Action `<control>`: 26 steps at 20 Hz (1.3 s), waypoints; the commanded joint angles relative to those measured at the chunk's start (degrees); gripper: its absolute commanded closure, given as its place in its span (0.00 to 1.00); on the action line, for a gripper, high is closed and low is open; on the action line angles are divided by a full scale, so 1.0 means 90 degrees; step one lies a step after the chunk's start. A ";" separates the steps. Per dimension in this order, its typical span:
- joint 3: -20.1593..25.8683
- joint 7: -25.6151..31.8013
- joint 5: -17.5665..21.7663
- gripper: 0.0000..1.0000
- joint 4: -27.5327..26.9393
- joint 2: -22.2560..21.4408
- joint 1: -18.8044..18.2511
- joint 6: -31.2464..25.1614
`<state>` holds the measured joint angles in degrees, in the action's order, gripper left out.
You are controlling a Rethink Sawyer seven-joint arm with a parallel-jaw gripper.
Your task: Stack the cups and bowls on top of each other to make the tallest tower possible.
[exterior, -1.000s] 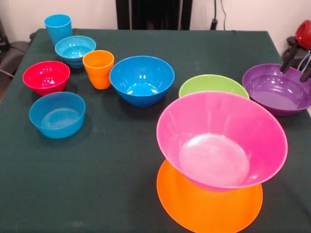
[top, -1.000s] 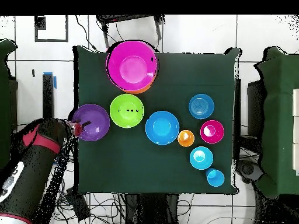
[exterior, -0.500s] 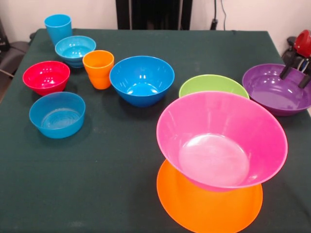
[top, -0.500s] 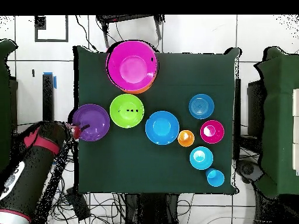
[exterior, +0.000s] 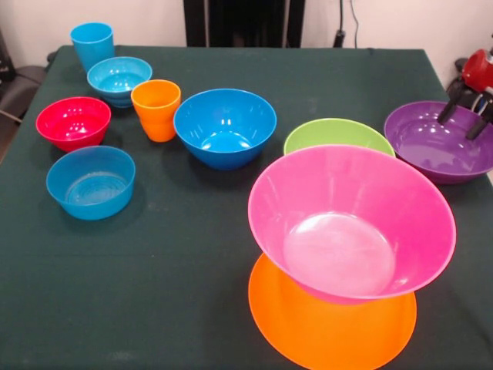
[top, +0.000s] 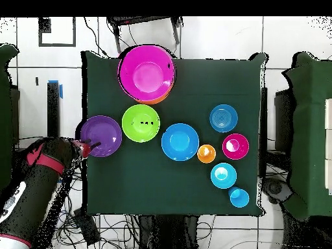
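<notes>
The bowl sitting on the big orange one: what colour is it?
Pink, seen best in the front view.

Open green cloth across the near left, small bowls and cups crowding the far left, pink bowl blocking near right, clear far centre strip

**Robotics lab, test cell**

We read this as a lab, not a home. The table wears a dark green cloth and stands between others like it on a white tiled floor. Loose black cables trail along the floor at its edge. A red and black robot arm reaches in beside it. Plain pale wall behind.
</notes>
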<state>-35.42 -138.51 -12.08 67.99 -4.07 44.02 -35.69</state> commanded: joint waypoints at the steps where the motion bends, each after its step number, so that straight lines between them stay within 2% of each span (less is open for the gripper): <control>1: 0.0289 -0.1339 -0.0282 0.00 -0.0369 0.0029 -0.0016 -0.0877; 6: 0.0257 -0.1239 -0.0296 0.00 -0.0300 -0.0071 -0.0001 -0.0969; 14: 0.0192 -0.1235 -0.0366 0.00 -0.0563 -0.0096 -0.0072 -0.1353; 26: 0.0124 -0.1561 -0.0599 0.00 -0.0887 0.0148 0.0016 -0.1507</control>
<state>-38.33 -138.51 -14.80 63.48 -4.27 44.02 -43.68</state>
